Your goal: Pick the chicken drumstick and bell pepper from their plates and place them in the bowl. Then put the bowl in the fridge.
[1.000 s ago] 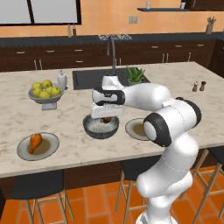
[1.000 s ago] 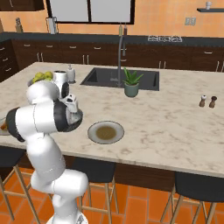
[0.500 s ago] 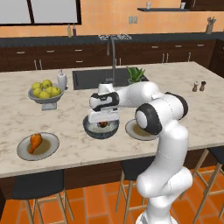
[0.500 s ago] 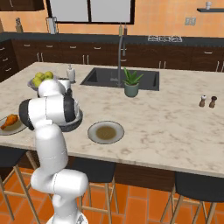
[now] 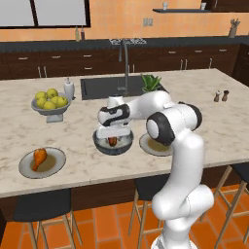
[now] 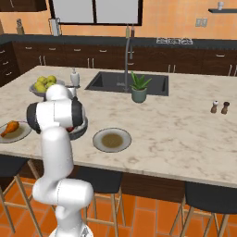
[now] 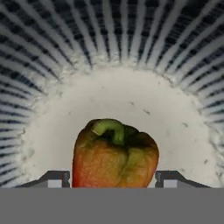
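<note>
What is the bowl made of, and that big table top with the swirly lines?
The bowl looks like glazed ceramic: dark striped walls and a pale, speckled, matte bottom under the bell pepper, though painted plastic could look alike. The counter top looks like polished marble or stone: cream with brownish veins and a smooth, flat surface.

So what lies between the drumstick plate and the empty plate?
The bowl, bell pepper inside, gripper over it, in the left base view.

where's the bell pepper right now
The bell pepper sits inside the bowl at the counter's middle, between the fingers, with a bare plate just right.
</note>
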Motion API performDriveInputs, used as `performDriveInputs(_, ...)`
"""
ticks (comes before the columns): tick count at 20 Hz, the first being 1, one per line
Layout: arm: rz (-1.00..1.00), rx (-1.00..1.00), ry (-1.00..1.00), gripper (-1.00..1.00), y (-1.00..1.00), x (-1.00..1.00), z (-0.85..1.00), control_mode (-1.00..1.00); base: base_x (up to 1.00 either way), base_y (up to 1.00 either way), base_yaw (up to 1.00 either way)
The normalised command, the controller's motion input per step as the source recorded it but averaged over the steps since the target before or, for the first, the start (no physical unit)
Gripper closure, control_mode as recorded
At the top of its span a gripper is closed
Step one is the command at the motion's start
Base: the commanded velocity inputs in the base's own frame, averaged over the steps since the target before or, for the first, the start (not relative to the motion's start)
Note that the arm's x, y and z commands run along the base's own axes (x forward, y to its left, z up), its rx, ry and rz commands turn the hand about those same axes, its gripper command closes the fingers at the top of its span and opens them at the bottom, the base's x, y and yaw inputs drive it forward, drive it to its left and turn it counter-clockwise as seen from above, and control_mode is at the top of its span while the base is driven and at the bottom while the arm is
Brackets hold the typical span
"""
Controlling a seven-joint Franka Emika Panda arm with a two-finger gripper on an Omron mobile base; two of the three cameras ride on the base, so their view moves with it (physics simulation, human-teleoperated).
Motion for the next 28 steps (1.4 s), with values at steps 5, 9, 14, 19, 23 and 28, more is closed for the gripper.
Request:
performDriveInputs(5,0.0,0.0,-0.02,-1.0,0.0,-0.11,0.08,-1.0,0.0,0.0,0.0)
performDriveInputs(9,-0.02,0.0,-0.13,-1.0,0.0,-0.61,0.57,-1.0,0.0,0.0,0.0)
performDriveInputs(14,-0.04,0.01,-0.12,-1.0,-0.26,-0.96,0.45,-1.0,0.0,0.0,0.0)
performDriveInputs(19,-0.06,0.04,-0.11,-1.0,-0.64,-1.0,0.35,-1.0,0.0,0.0,0.0)
performDriveInputs(23,-0.01,0.0,-0.1,-1.0,-0.59,-0.99,0.66,-1.0,0.0,0.0,0.0)
performDriveInputs(28,-0.06,0.0,-0.08,-1.0,-0.09,-0.84,0.71,-1.0,0.0,0.0,0.0)
